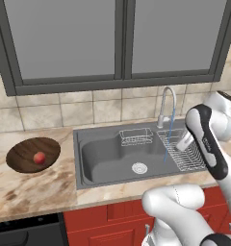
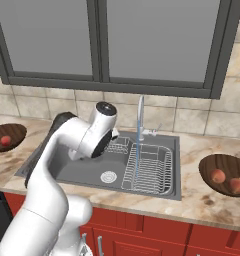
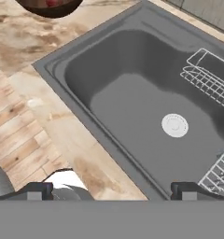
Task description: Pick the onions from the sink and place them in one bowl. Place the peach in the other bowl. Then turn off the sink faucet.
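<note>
A marbled beige counter runs under tiled wall and grey cabinets. Set in it, the grey steel sink lies lengthwise along the wall. The chrome sink faucet arches forward, water running. Left bowl holds the peach; right bowl holds both onions. The gripper hangs spread wide, empty.
</note>
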### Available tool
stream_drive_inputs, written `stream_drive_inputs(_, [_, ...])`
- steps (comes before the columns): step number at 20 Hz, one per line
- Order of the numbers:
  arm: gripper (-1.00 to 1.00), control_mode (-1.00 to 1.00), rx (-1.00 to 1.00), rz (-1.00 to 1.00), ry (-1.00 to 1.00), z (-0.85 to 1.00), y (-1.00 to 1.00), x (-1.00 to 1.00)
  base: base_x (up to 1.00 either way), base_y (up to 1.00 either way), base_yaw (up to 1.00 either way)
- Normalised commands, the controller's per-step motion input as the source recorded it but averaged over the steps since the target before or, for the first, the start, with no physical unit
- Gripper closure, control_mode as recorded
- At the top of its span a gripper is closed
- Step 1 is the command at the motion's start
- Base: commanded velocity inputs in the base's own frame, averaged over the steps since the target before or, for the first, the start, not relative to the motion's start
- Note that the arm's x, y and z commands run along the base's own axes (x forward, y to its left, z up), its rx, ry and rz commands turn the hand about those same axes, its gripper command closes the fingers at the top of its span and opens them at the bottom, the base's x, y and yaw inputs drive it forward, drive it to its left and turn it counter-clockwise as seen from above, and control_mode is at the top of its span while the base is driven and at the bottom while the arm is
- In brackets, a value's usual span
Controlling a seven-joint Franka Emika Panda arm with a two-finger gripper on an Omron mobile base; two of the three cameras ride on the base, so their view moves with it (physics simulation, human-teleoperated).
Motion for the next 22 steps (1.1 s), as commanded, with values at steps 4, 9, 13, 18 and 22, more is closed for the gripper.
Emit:
stream_drive_inputs(4, [-1.00, -1.00, 0.12, 0.23, -0.28, 0.00, -0.76, -0.14, 0.00, 0.00, 0.00])
stream_drive_inputs(9, [-1.00, -1.00, 0.15, 0.15, -0.30, 0.00, -0.62, -0.10, 0.00, 0.00, 0.00])
stream_drive_inputs(13, [-1.00, -1.00, 0.10, 0.02, -0.25, -0.03, -0.27, 0.00, 0.00, 0.00, 0.00])
stream_drive_inputs(18, [-1.00, -1.00, 0.08, 0.00, -0.17, -0.14, -0.11, 0.06, 0.00, 0.00, 0.00])
stream_drive_inputs(22, [-1.00, -1.00, 0.10, 0.00, -0.13, -0.04, -0.18, 0.04, 0.00, 0.00, 0.00])
